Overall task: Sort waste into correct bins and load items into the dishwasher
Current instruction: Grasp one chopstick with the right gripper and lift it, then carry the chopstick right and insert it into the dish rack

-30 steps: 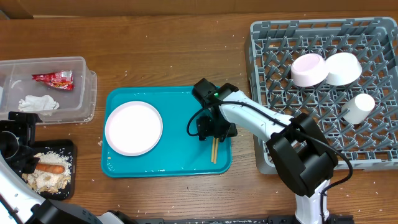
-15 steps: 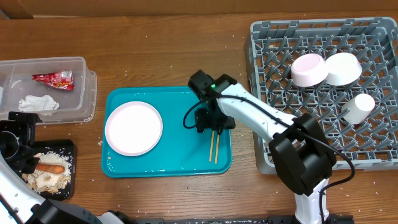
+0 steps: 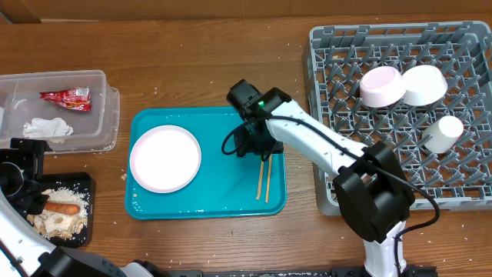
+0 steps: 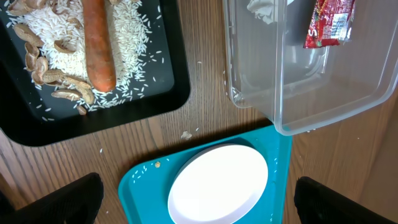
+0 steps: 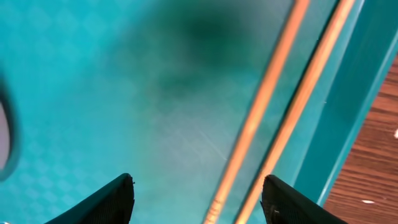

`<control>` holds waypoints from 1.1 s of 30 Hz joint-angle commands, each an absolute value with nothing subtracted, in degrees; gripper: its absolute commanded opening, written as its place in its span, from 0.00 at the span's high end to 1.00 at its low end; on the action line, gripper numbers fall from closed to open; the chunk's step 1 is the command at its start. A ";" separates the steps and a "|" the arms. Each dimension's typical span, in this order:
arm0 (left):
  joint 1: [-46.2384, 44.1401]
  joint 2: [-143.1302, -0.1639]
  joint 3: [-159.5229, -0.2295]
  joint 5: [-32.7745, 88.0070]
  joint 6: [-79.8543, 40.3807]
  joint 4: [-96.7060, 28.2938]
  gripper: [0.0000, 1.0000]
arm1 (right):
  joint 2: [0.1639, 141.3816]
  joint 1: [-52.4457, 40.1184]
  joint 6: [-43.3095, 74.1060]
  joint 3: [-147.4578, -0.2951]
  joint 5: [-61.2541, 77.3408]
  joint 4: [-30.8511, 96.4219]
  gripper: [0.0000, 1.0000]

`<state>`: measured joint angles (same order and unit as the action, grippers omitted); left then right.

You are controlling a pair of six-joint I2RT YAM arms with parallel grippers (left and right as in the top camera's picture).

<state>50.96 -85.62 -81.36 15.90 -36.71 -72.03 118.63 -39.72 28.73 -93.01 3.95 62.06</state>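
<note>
The pair of wooden chopsticks [image 3: 263,181] lies flat on the teal tray [image 3: 207,201] at its right side, next to the large white plate [image 3: 165,158]. My right gripper [image 3: 252,143] hovers just above the sticks' far end, open and empty. In the right wrist view the chopsticks [image 5: 273,106] lie between the open fingers [image 5: 199,202]. My left gripper [image 4: 199,205] is open and empty, above the black tray. The red wrapper [image 3: 66,96] and white tissue [image 3: 46,127] lie in the clear tub [image 3: 108,115]. The carrot stick [image 3: 63,208] and crumbs lie on the black tray [image 3: 83,185].
The grey dish rack [image 3: 338,92] stands at the right and holds a pink bowl, a white bowl [image 3: 382,86] [image 3: 424,85] and a small white cup [image 3: 443,132]. Loose crumbs lie on the wood between the black tray and the teal tray.
My right gripper has moved up and slightly to the left, still over the chopsticks. Both sticks now show side by side on the teal tray. The left arm has not moved.
</note>
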 commanded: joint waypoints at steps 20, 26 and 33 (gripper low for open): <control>50.59 -85.89 -81.73 16.12 -36.18 -71.92 0.00 | 123.61 -41.67 36.34 -93.30 -3.75 60.69 0.35; 50.59 -85.89 -81.73 16.12 -36.18 -71.92 0.00 | 123.63 -41.67 37.98 -91.18 -3.75 58.94 0.36; 50.59 -85.89 -81.73 16.12 -36.18 -71.92 0.00 | 123.63 -41.67 39.07 -89.52 -3.53 57.49 0.42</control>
